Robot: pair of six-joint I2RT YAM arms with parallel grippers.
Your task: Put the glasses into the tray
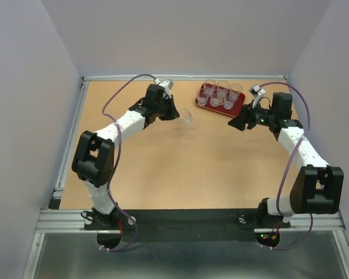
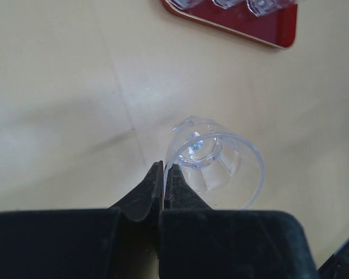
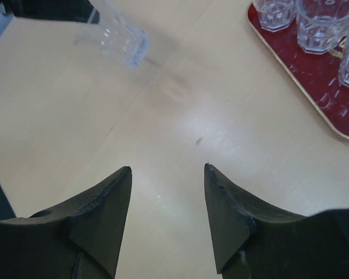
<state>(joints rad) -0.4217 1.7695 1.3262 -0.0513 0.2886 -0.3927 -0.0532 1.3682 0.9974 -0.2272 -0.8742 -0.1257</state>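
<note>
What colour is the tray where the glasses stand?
Dark red tray, with a thin pale edge; the right wrist view shows it best.

The table (image 1: 180, 168) has a flat tan top, matt, with a pale sheen where light falls on it. A metal rail (image 1: 70, 145) runs along its left and far edges, and a black strip (image 1: 186, 218) covers its near edge. The tray (image 1: 237, 110) lies flat on the top in the far right part, slightly askew to the edges. A small dark speck (image 3: 199, 140) marks the top near the tray.
</note>
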